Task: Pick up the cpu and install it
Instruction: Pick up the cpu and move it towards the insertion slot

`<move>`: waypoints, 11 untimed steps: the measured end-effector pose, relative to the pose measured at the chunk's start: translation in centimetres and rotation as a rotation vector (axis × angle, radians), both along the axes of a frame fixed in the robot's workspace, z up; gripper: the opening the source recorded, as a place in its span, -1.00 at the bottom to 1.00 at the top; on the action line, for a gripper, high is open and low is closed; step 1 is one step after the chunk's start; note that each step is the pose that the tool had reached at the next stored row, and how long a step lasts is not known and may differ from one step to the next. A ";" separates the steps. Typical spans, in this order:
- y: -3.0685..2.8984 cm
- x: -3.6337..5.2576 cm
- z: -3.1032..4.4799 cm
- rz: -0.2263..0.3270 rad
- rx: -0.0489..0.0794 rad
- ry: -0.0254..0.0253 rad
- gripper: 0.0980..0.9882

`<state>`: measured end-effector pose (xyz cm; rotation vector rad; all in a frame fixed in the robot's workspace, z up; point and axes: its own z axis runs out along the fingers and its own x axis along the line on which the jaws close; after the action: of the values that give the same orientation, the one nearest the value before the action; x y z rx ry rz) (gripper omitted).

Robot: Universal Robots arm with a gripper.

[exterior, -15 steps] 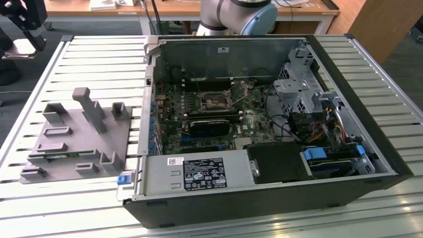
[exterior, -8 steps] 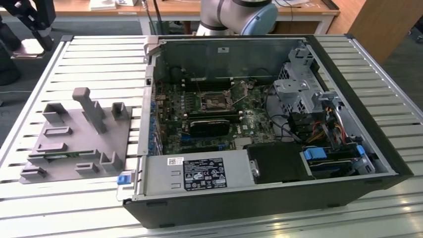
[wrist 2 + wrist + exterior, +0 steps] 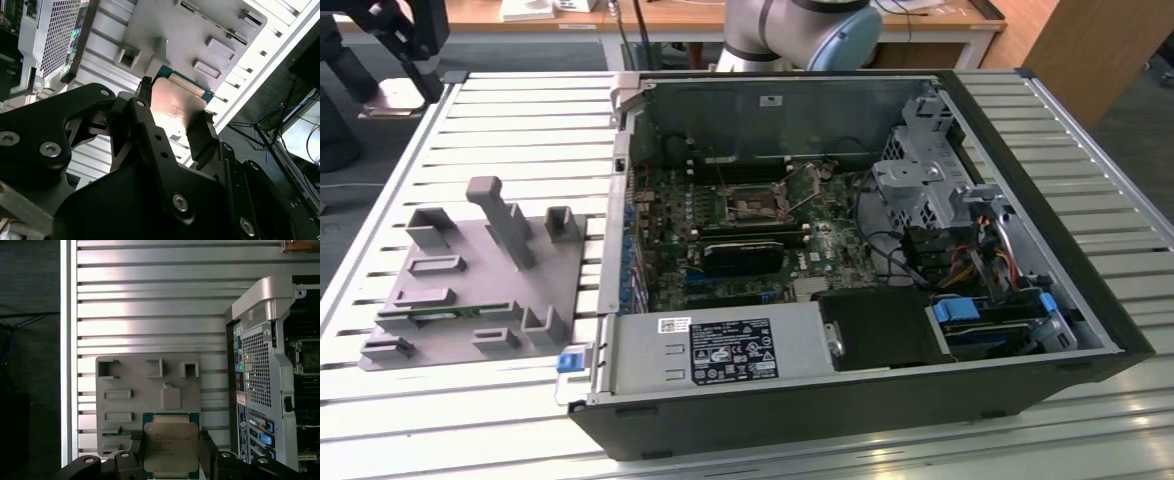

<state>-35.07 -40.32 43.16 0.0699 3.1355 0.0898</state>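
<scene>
The cpu (image 3: 170,442), a flat square chip with a silver-grey top and a green rim, sits between my black fingers in both wrist views. My gripper (image 3: 171,456) is shut on it by two opposite edges. In the second wrist view the cpu (image 3: 177,102) shows its shiny top, clamped in the gripper (image 3: 175,116). It hangs well above the grey holder plate (image 3: 150,390), beside the open computer case (image 3: 260,365). In the exterior view the bare cpu socket (image 3: 754,205) lies on the motherboard inside the case (image 3: 854,250).
The grey holder plate (image 3: 467,270) with upright posts lies on the slatted metal table (image 3: 520,120), at the exterior view's left of the case. A green memory stick (image 3: 112,432) rests in the plate. A black heatsink block (image 3: 740,252), cables and drive bays crowd the case.
</scene>
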 end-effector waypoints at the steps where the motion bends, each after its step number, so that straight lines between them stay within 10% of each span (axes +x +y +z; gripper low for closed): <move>1: 0.00 0.15 0.00 0.000 0.000 0.0000 -0.02; 11: 0.00 1.55 -0.01 0.000 0.000 0.0000 -0.02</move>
<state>-33.53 -40.32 43.15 0.0700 3.1355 0.0897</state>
